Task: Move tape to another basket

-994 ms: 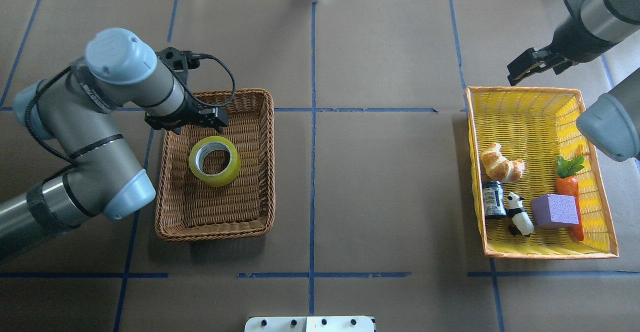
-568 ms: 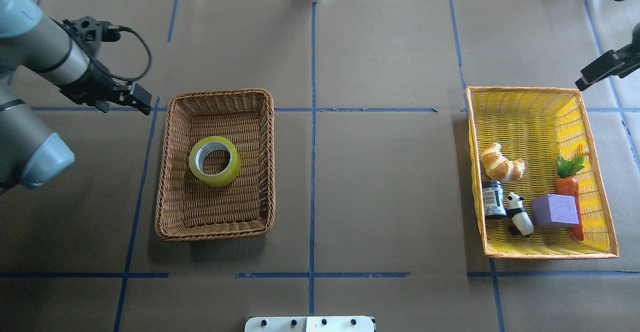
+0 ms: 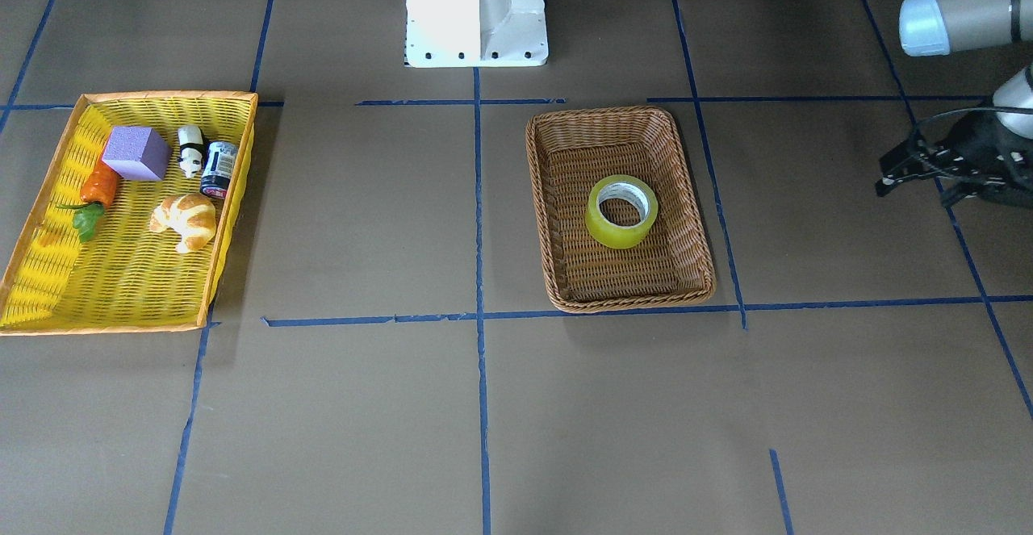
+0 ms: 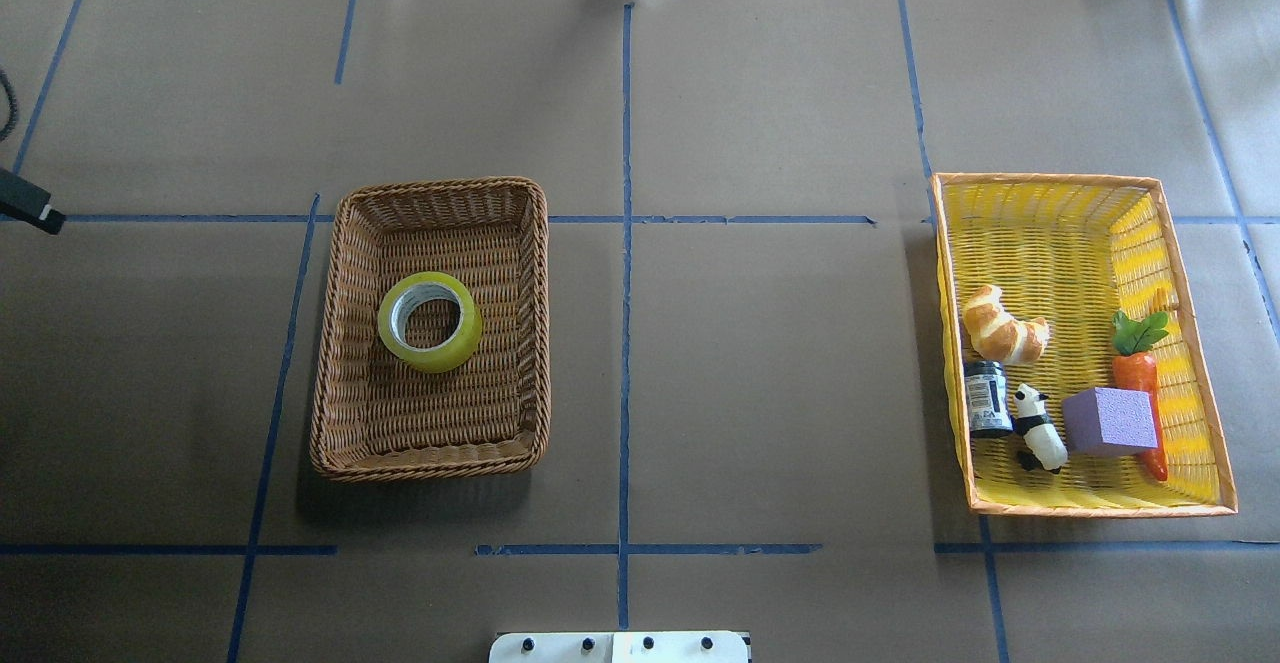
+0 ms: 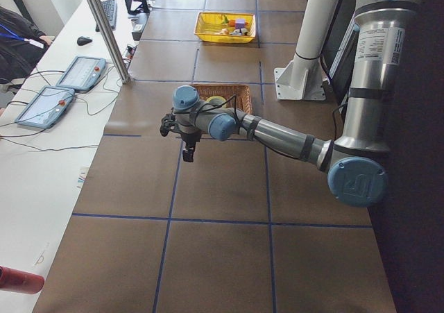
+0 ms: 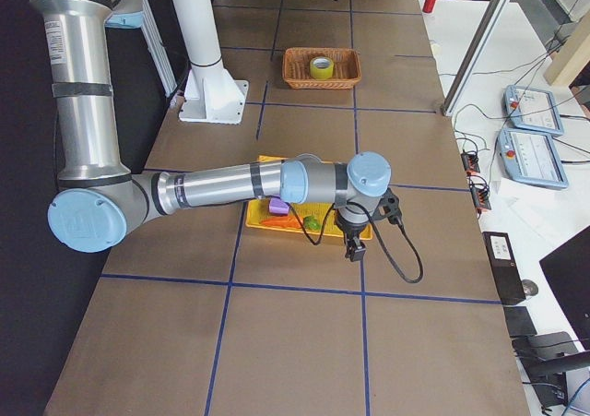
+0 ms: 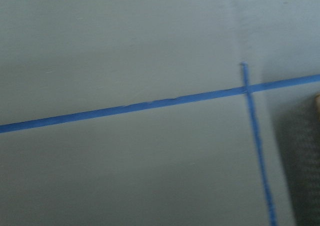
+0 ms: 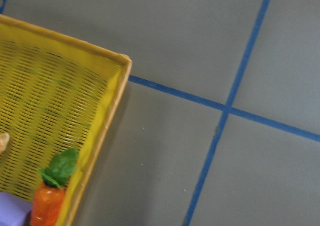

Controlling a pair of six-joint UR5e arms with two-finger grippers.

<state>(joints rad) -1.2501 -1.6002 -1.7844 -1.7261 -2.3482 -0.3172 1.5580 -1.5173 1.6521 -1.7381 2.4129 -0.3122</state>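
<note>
Sitting flat in the rectangular brown wicker basket (image 4: 430, 465), the translucent yellow tape roll (image 4: 432, 358) is untouched; left gripper (image 3: 884, 178) and right gripper (image 6: 351, 248) hang well apart from it, and they're open, though how far they're spread can't be told.

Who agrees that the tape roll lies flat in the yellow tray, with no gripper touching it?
Wrong basket: the tape lies flat in the brown wicker basket, not the yellow tray, as the overhead exterior view shows. No gripper touches it.
</note>
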